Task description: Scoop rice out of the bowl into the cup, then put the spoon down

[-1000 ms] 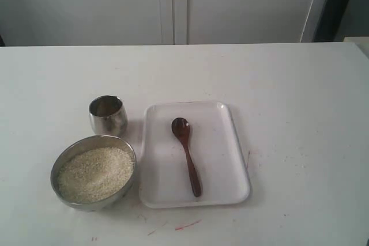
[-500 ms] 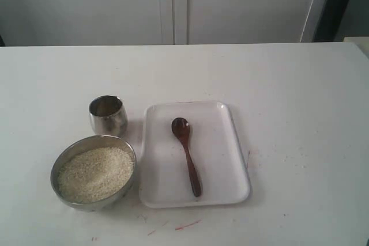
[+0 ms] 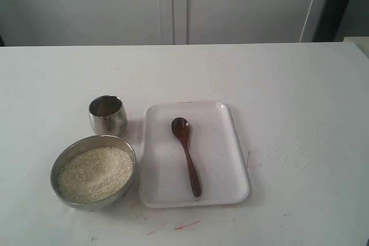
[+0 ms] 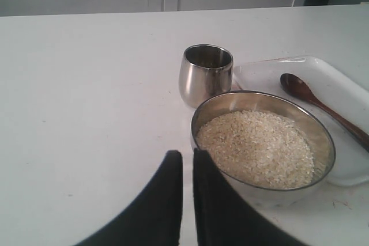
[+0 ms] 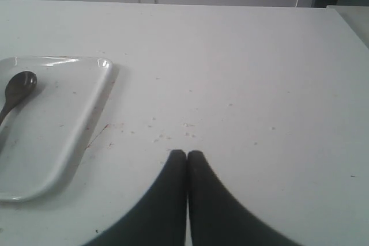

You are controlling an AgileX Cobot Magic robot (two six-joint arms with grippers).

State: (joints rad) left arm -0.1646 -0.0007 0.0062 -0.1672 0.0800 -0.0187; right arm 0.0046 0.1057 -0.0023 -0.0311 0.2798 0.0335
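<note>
- Glossy wooden spoon (image 3: 186, 154) on flat white tray (image 3: 222, 142).
- Shiny steel bowl (image 3: 95, 138) of grainy rice (image 3: 95, 174) near the table's (image 3: 300, 96) front-left corner; rounded cup (image 3: 108, 116) just beside.
- Left gripper (image 4: 185, 155), right gripper (image 5: 187, 154): fingers together, empty.

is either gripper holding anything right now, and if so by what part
Nothing is held. The left gripper and the right gripper are both empty, fingers close together. The spoon lies free on the tray.
</note>
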